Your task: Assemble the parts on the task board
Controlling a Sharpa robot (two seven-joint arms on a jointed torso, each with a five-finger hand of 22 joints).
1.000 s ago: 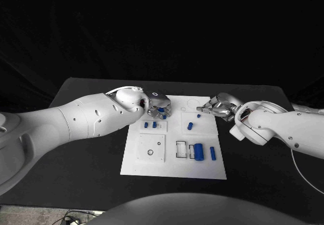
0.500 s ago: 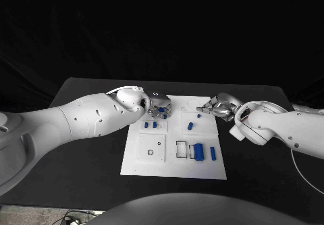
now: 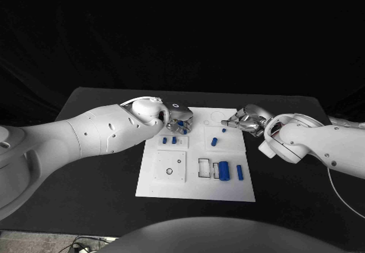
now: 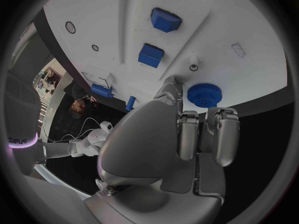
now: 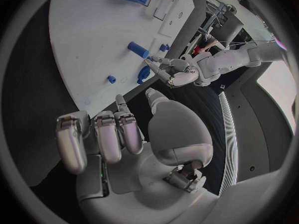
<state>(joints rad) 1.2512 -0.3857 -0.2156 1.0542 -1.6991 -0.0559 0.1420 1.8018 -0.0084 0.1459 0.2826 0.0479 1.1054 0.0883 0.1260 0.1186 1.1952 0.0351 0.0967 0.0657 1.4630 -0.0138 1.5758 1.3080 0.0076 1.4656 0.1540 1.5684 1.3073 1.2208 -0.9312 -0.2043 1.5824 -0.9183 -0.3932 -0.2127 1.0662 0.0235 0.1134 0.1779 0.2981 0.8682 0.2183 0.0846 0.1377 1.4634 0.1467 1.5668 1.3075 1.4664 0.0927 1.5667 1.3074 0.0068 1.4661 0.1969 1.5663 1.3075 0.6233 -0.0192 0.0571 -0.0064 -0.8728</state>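
Left hand (image 4: 187, 134) holds the blue gear (image 4: 204, 94) over the white board (image 3: 228, 187), fingers closed on it; right hand (image 3: 245, 120) idles, fingers loosely apart, empty; we should lower squarely, aligning before releasing.

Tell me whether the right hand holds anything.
No: the right hand is open, its fingers spread with nothing between them, beside the task board.
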